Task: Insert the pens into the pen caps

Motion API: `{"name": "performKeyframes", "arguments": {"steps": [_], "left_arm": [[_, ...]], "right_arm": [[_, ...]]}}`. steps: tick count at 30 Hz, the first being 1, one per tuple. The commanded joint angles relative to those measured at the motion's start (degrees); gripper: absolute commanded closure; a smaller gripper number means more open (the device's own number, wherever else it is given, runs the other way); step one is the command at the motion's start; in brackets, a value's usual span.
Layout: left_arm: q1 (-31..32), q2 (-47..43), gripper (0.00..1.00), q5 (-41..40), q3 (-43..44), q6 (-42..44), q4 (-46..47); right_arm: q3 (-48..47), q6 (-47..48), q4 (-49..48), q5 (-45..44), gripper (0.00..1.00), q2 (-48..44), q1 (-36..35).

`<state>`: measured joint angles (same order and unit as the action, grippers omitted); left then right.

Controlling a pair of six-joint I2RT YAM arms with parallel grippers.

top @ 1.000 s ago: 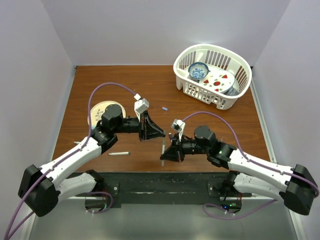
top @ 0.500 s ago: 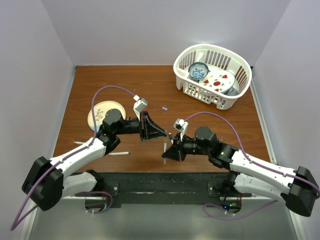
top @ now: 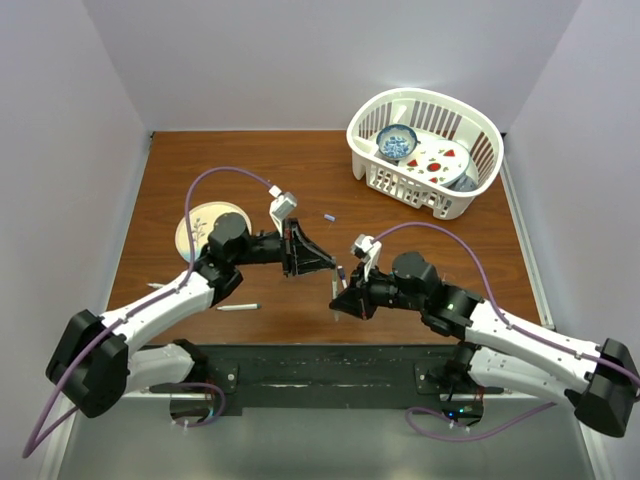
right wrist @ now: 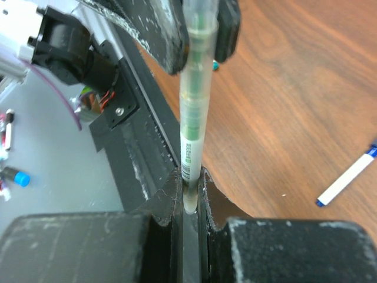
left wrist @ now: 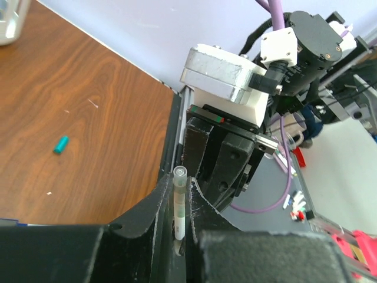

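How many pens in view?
At least 4: thin pale stick pen clamped in right gripper; second loose on brown wooden table; blue-capped third on table by right gripper; likely fourth peeking beside left arm. More may be hidden.

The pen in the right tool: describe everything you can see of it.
The pen is a slim, translucent whitish, plastic-looking stick with green showing inside and a barcode label near its lower end. That end is pinched by the right tool; the other end runs up between the dark fingers of the left tool. It is held clear of the table.
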<state>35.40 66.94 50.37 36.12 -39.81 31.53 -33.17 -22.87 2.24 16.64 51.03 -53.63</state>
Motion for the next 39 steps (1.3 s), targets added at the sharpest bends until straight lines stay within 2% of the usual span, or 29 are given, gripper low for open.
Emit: {"name": "performKeyframes", "arguments": {"steps": [1, 9, 13, 16, 22, 25, 29, 30, 32, 33, 37, 39], "left_arm": [[1.3, -0.4, 1.0, 1.4, -5.5, 1.5, -5.1], [2.7, -0.3, 1.0, -1.7, -10.5, 0.4, 0.3], [4.6, 1.3, 1.0, -1.6, -11.6, -0.1, 1.1], [5.8, 1.5, 1.0, -0.7, -13.7, -3.5, 6.4], [7.8, 1.6, 1.0, 0.0, -14.6, -6.9, 8.8], [7.4, 1.0, 1.0, -1.4, -12.9, -8.8, 8.1], [6.1, 1.5, 1.0, -7.1, -3.2, -6.3, -1.8], [5.7, 2.3, 0.92, -7.9, -1.2, -5.5, -4.2], [3.8, 2.9, 0.69, -9.9, 3.8, -3.4, -10.5], [3.1, 2.9, 0.53, -11.9, 4.8, -3.4, -11.0], [-3.5, 2.2, 0.38, -12.6, 6.9, -5.9, -9.6], [-5.9, 1.6, 0.33, -13.3, 8.9, -4.9, -12.8]], "right_arm": [[-8.3, 0.2, -11.9, -9.3, 1.0, -3.0, 0.8], [-15.2, 1.4, -10.4, -12.9, 1.0, 0.8, 1.2], [-18.3, 3.3, -9.9, -12.3, 1.0, 2.3, 1.8], [-20.2, 5.2, -9.4, -10.2, 1.0, 3.4, 2.6], [-20.0, 7.9, -9.8, -8.1, 1.0, 4.2, 3.5], [-19.4, 8.5, -8.8, -3.4, 1.0, 4.4, 3.4], [-15.1, 5.5, -5.9, 2.1, 1.0, 5.1, 3.4], [-12.0, 4.7, -5.7, 2.6, 1.0, 5.0, 3.4], [-8.7, 3.4, -5.6, 3.3, 1.0, 3.7, 3.4], [-5.5, 2.9, -5.6, 3.1, 1.0, 3.1, 3.4], [-0.1, 2.0, -2.4, 1.8, 1.0, -0.5, 3.5], [0.9, 2.0, 2.1, -0.5, 1.0, -1.8, 3.4]]}}
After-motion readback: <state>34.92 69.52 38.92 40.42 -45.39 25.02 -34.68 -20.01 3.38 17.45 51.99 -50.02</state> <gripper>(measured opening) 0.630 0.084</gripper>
